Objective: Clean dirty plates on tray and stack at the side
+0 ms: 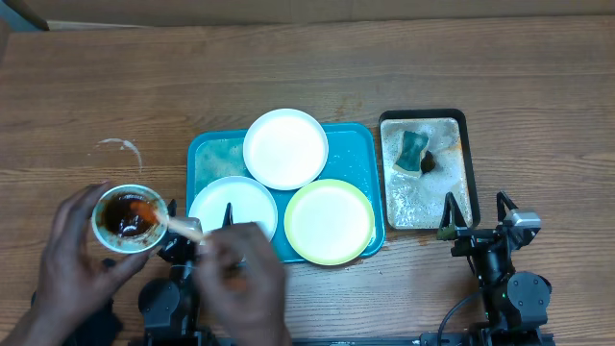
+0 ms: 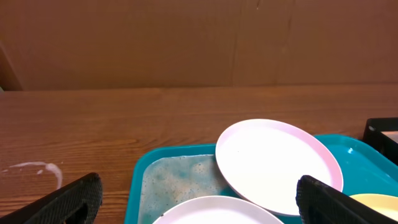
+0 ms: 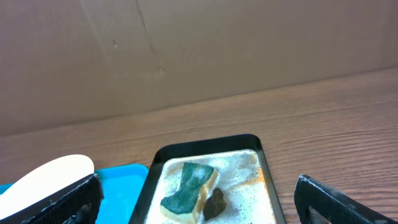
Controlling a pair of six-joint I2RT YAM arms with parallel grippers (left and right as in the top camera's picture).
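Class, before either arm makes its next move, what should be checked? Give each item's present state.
1. Left gripper open: ok.
2. Right gripper open: ok.
3. Person's hands clear of the arms: not ok; one holds a cup, the other covers part of the near-left plate.
4. Three plates on tray: ok.
5. Sponge in black tray: ok.
6. Smears on plates: cannot tell.
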